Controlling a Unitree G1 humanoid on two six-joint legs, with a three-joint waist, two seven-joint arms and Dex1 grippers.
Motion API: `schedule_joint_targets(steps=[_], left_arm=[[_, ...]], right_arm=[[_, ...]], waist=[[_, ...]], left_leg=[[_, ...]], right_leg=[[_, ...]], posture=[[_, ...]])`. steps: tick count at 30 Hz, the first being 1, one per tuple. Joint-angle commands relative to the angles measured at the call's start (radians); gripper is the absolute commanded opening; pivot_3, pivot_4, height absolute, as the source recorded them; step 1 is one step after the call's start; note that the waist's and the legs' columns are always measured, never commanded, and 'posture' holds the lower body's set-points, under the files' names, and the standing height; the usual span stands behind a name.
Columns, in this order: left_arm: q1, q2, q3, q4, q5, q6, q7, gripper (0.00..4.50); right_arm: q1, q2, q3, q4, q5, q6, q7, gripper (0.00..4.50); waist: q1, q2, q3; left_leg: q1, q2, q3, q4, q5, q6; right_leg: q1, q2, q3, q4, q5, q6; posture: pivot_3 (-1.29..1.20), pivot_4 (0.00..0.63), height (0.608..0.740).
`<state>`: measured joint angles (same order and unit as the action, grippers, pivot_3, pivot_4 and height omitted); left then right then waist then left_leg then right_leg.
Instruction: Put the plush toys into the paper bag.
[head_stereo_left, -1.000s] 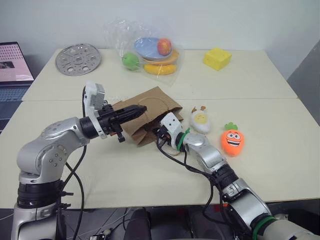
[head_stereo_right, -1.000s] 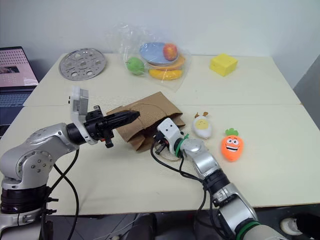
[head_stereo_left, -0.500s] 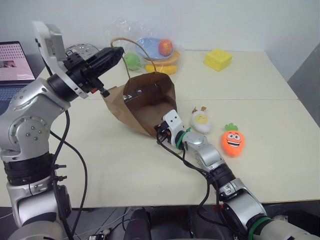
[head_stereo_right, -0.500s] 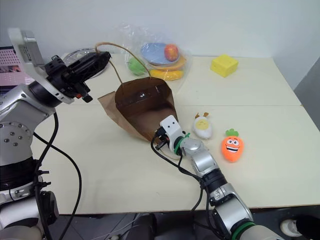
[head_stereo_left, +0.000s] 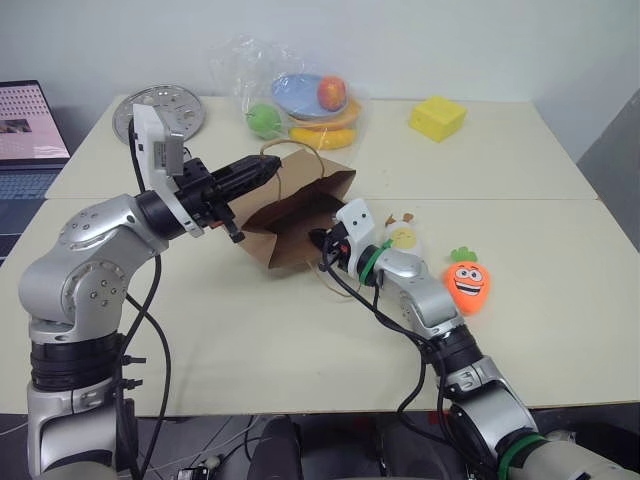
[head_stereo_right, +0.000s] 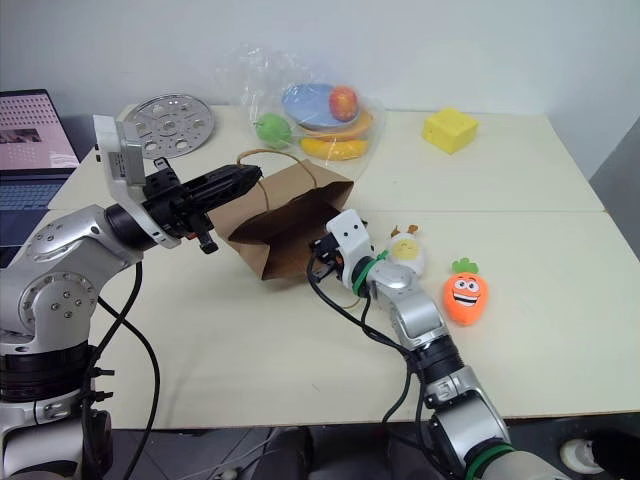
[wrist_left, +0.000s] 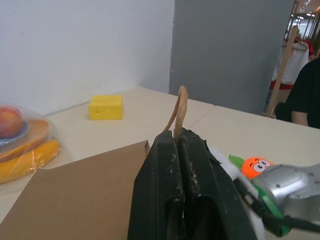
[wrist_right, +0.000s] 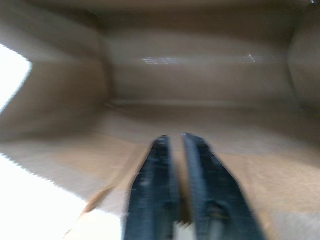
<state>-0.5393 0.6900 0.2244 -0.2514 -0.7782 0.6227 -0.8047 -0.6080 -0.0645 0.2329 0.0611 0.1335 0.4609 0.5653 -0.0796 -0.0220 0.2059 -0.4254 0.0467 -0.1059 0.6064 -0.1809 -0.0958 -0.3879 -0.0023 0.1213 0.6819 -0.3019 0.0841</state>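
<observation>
Bag of brown paper lies tipped on its side on the table, mouth toward the right gripper. No print or label reads on it. The left gripper is pinched tight on 1 twisted loop handle and holds that upper edge off the table. The right gripper reaches into the mouth; in its wrist view the 2 fingers sit close together with a narrow gap between them, nothing held, and bare brown walls all around.

Both toys lie on the table outside the bag. The egg — white, yellow centre, small face — sits just beside the right wrist, near the bag's mouth. The carrot, orange with green leaves and a wide grin, lies further right, apart from the egg.

At the far edge: a clear plastic bag of fruit, a yellow block with holes, and a perforated metal disc. A laptop stands off the left side — its screen is lit, but any writing is too small to read.
</observation>
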Motion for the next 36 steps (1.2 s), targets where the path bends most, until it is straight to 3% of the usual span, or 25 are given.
schedule_joint_targets(steps=[1,7,11,16,19,23,26,28,33,36], left_arm=[[0.005,-0.002,0.003,-0.034,0.001,-0.021,-0.015,0.0],[0.01,-0.008,-0.002,-0.036,0.007,-0.023,-0.025,0.0],[0.01,-0.011,-0.003,-0.039,0.004,-0.021,-0.025,0.0],[0.004,-0.017,-0.009,-0.036,0.003,-0.021,-0.025,0.0],[0.002,-0.02,-0.013,-0.037,0.003,-0.019,-0.022,0.0],[0.006,-0.018,-0.014,-0.045,0.003,-0.016,-0.019,0.0],[0.007,-0.016,-0.01,-0.048,0.0,-0.013,-0.016,0.0],[0.008,-0.014,-0.007,-0.048,-0.001,-0.012,-0.016,0.0],[0.006,-0.008,-0.002,-0.044,-0.003,-0.009,-0.018,0.0],[0.002,-0.002,0.001,-0.044,-0.007,-0.003,-0.02,0.0]], right_arm=[[0.017,-0.102,0.002,-0.272,0.073,0.1,0.102,1.61],[0.044,-0.4,-0.067,-0.474,0.124,0.138,0.253,3.65],[0.062,-0.552,-0.056,-0.433,0.061,0.056,0.294,3.65],[0.073,-0.601,0.018,-0.214,-0.109,-0.081,0.229,3.65],[0.056,-0.534,0.058,-0.072,-0.179,-0.136,0.157,3.03],[0.029,-0.532,0.109,0.034,-0.313,-0.223,0.101,1.61],[0.029,-0.524,0.095,0.055,-0.32,-0.245,0.099,0.52],[0.035,-0.532,0.091,0.054,-0.326,-0.274,0.112,0.02],[0.031,-0.571,0.01,-0.022,-0.237,-0.292,0.19,0.02],[0.031,-0.663,-0.061,-0.186,-0.068,-0.18,0.383,0.02]], waist=[[0.001,0.0,0.0],[0.002,0.0,0.0],[0.003,0.0,0.0],[0.0,-0.001,0.0],[-0.003,-0.001,0.0],[-0.004,-0.001,0.0],[-0.002,-0.001,0.0],[-0.002,-0.001,0.0],[-0.001,-0.001,0.0],[0.002,0.001,0.002]], left_leg=[[-0.001,0.0,0.0,0.0,0.0,0.0],[-0.001,0.0,-0.001,0.0,0.0,0.0],[-0.001,-0.001,0.0,0.002,0.0,0.0],[-0.001,0.0,0.001,0.002,0.0,0.0],[-0.001,-0.001,0.001,0.002,0.0,0.0],[-0.001,-0.001,0.0,0.002,0.0,0.0],[-0.001,-0.001,0.0,0.003,0.0,0.0],[0.0,-0.001,0.0,0.003,0.0,0.0],[0.0,-0.001,0.0,0.003,0.0,0.0],[-0.001,-0.001,0.0,0.003,0.0,0.0]], right_leg=[[0.0,0.0,0.0,0.0,0.0,0.0],[0.0,-0.001,-0.001,-0.001,0.0,0.0],[0.0,-0.001,-0.001,-0.001,0.0,0.0],[0.0,-0.001,0.0,-0.001,0.0,0.0],[0.0,-0.001,0.0,-0.001,0.0,0.0],[0.0,-0.001,0.0,0.0,0.0,0.0],[0.001,-0.001,0.0,-0.001,0.0,0.0],[0.001,-0.001,0.0,-0.001,0.0,0.0],[0.002,-0.001,0.0,-0.001,0.0,0.0],[0.001,-0.001,0.0,-0.001,0.0,0.0]], posture=[[0.0,0.15,0.74],[0.0,0.15,0.74],[0.0,0.15,0.74],[0.0,0.15,0.74],[0.0,0.15,0.74],[0.0,0.15,0.74],[0.0,0.15,0.74],[0.0,0.15,0.74],[0.0,0.15,0.74],[0.0,0.15,0.74]])
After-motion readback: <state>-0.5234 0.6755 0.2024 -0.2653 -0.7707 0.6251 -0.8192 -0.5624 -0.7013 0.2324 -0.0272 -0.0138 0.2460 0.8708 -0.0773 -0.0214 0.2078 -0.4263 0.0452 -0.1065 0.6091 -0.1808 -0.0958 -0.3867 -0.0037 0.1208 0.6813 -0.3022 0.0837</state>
